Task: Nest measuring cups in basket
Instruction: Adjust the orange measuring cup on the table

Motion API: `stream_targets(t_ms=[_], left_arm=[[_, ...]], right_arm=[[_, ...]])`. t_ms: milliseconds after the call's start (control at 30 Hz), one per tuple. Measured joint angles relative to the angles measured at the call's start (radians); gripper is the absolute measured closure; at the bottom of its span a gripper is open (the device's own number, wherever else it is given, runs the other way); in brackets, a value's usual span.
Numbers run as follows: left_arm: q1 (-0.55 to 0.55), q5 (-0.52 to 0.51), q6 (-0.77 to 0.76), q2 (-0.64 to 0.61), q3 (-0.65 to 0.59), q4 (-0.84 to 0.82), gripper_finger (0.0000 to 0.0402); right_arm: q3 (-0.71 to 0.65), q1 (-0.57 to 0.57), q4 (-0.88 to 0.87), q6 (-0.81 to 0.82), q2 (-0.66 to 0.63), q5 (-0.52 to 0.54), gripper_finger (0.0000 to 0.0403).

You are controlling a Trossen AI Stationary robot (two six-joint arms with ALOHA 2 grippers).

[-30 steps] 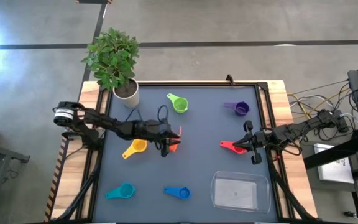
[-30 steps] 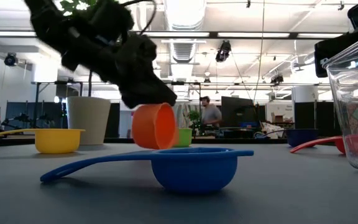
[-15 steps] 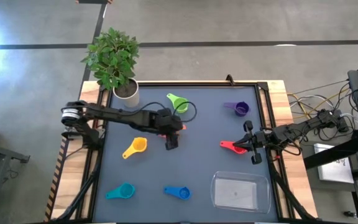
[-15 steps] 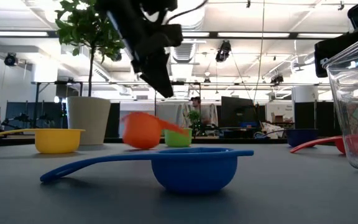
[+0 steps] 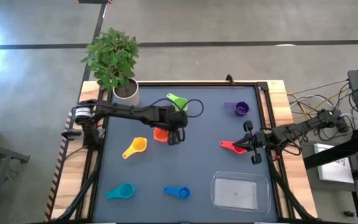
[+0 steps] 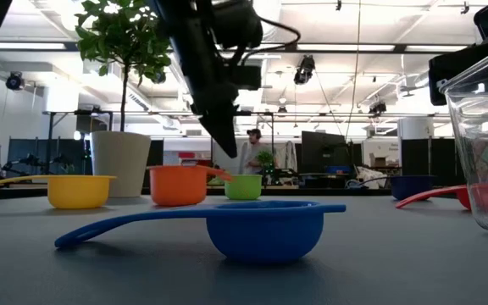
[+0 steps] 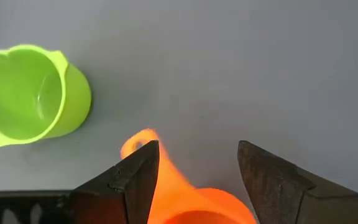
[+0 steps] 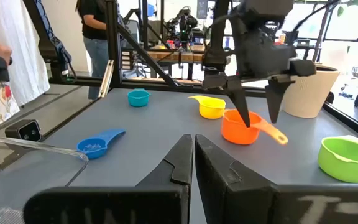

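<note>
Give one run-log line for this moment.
left gripper: open, above orange cup upright on table | right gripper: shut, idle by red cup | basket: no cups

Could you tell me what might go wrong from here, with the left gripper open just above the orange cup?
1. The left gripper hangs open right over the orange cup, its fingers straddling the handle; rising crookedly could snag and tip the cup.
2. The green cup sits close by, so a sideways sweep might knock it.
3. The basket is empty and lies far across the table, so some cups still need a long carry.
</note>
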Motion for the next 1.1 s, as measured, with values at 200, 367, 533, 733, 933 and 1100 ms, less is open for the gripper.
stream_targets(t_ms=[200, 367, 533, 733, 933, 1100], left_arm=[[0.041, 0.001, 0.038, -0.001, -0.001, -0.037, 0.0200], [0.050, 0.002, 0.143, -0.032, -0.001, -0.046, 0.0200], [0.038, 0.010, 0.381, -0.034, 0.002, -0.138, 0.0200], [0.031, 0.001, 0.582, -0.036, 0.006, -0.200, 0.0200], [0.004, -0.006, 0.821, -0.036, 0.005, -0.158, 0.0200], [-0.005, -0.008, 0.995, -0.036, 0.000, -0.147, 0.0200]], right_arm=[[0.000, 0.000, 0.000, 0.000, 0.000, 0.000, 0.0394], [0.000, 0.000, 0.000, 0.000, 0.000, 0.000, 0.0394], [0.000, 0.000, 0.000, 0.000, 0.000, 0.000, 0.0394], [0.000, 0.000, 0.000, 0.000, 0.000, 0.000, 0.0394], [0.000, 0.000, 0.000, 0.000, 0.000, 0.000, 0.0394], [0.000, 0.000, 0.000, 0.000, 0.000, 0.000, 0.0394]])
